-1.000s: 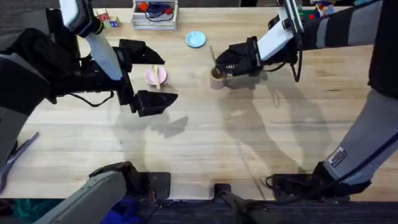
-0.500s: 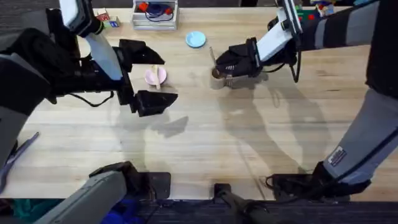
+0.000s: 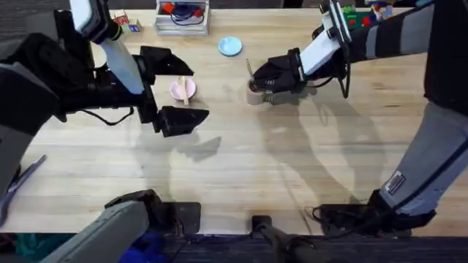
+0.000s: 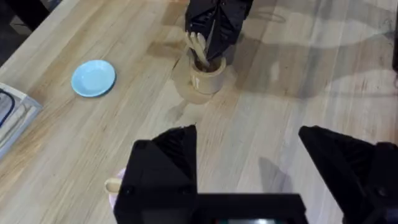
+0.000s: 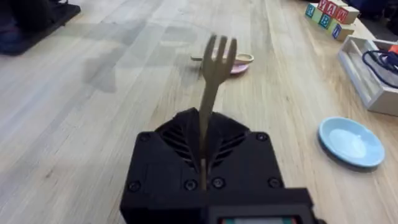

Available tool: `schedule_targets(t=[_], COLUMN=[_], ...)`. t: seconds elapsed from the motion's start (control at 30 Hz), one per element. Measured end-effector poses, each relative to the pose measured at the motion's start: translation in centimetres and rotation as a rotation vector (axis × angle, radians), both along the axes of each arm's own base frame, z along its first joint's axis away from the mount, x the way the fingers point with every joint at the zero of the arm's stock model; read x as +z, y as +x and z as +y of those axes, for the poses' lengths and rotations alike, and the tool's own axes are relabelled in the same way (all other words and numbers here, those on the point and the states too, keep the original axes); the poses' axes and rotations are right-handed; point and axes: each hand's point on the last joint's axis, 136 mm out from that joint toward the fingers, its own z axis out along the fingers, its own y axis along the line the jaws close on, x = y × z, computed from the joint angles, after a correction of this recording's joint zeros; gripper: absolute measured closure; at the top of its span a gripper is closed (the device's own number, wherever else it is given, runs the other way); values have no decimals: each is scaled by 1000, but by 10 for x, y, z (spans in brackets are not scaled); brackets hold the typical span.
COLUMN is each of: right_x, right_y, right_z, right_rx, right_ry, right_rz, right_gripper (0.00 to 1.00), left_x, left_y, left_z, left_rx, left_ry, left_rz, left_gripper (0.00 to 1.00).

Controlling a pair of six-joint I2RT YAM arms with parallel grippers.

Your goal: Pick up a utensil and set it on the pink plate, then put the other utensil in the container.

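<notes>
The pink plate (image 3: 183,90) lies left of centre with the wooden spoon (image 3: 183,86) across it. My left gripper (image 3: 199,93) stands open, one finger on each side of the plate, holding nothing. The tan container (image 3: 254,93) stands right of the plate. My right gripper (image 3: 262,79) hangs just over it, shut on the wooden fork (image 3: 248,69). In the left wrist view the fork (image 4: 198,45) reaches down into the container (image 4: 205,76). The right wrist view shows the fork (image 5: 215,68) upright, tines up, its handle clamped in my right gripper (image 5: 204,121).
A light-blue plate (image 3: 229,46) lies behind the container. A clear box (image 3: 182,16) of coloured items and some letter blocks (image 3: 123,22) sit along the far edge. Bare wood stretches across the near half of the table (image 3: 278,168).
My right gripper has lowered slightly over the container, with the fork still in it. The left arm has not moved.
</notes>
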Motion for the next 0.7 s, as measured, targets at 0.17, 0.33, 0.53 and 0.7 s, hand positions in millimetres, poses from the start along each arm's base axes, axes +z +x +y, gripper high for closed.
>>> schedule_targets(t=[0.17,0.33,0.53,0.7], right_x=[0,0,0,0], right_y=[0,0,0,0], right_z=[0,0,0,0], right_rx=[0,0,0,0], right_ry=[0,0,0,0], right_rz=[0,0,0,0], right_gripper=[968,894,858,815], left_x=[0,0,0,0], left_y=[0,0,0,0], left_z=[0,0,0,0], left_rx=[0,0,0,0], left_ry=[0,0,0,0], left_rz=[0,0,0,0], left_gripper=[8,8,8,8])
